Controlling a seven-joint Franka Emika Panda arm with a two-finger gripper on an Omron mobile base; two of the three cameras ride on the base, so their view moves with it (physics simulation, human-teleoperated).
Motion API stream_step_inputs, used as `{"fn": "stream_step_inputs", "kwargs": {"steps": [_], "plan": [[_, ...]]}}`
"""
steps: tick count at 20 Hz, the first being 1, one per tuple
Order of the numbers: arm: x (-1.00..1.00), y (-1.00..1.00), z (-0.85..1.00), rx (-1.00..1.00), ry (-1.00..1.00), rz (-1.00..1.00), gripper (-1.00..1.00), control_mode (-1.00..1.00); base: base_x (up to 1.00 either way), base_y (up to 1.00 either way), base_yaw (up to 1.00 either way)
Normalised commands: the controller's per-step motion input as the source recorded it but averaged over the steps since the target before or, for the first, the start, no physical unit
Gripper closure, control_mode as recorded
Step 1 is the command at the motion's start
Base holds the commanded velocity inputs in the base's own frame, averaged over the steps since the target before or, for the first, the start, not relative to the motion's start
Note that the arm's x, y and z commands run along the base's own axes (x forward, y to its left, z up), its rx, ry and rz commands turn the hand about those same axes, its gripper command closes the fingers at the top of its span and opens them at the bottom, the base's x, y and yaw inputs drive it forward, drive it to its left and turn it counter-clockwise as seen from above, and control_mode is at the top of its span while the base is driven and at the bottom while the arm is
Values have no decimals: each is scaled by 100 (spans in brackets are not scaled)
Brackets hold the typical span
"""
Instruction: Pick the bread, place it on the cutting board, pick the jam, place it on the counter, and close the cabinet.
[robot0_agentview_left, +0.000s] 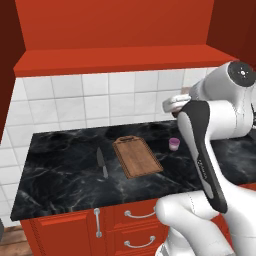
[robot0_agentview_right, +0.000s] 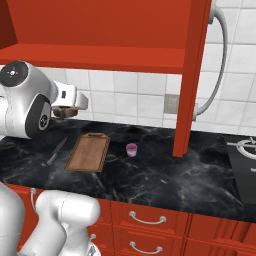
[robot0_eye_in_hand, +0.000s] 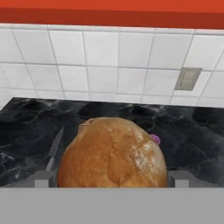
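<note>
In the left base view, the arm is seen rising from the lower right, its dark-sided forearm slanting up to a bent elbow at the upper right, with the hand reaching left above the counter (robot0_agentview_left: 60, 170). The cutting board (robot0_agentview_left: 137, 157) lies flat on the slab, handle tab toward the wall; a grey knife (robot0_agentview_left: 101, 162) lies beside it on the left, and the jam (robot0_agentview_left: 173, 144) stands just right of it, apart from the board. The open cabinet (robot0_agentview_left: 120, 59) is seen above.

In the right base view, the elbow is folded at the left and the hand is held level, well above the board's far end. The gripper (robot0_agentview_right: 64, 112) is seen with something brown between its fingers.

In the hand view, the bread (robot0_eye_in_hand: 113, 154) is clamped between the two grey fingertips (robot0_eye_in_hand: 42, 179), with the counter and tiled wall beyond.
</note>
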Motion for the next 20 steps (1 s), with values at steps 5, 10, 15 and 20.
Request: {"fn": "stream_step_inputs", "kwargs": {"steps": [5,10,15,20], "plan": [[12,12,-29,0,9,1,100,-100,0,0,0],[23,16,-25,0,11,3,100,-100,0,0,0],[28,14,-34,0,9,3,100,-100,0,0,0],[27,14,-34,0,9,3,100,-100,0,0,0]]}}
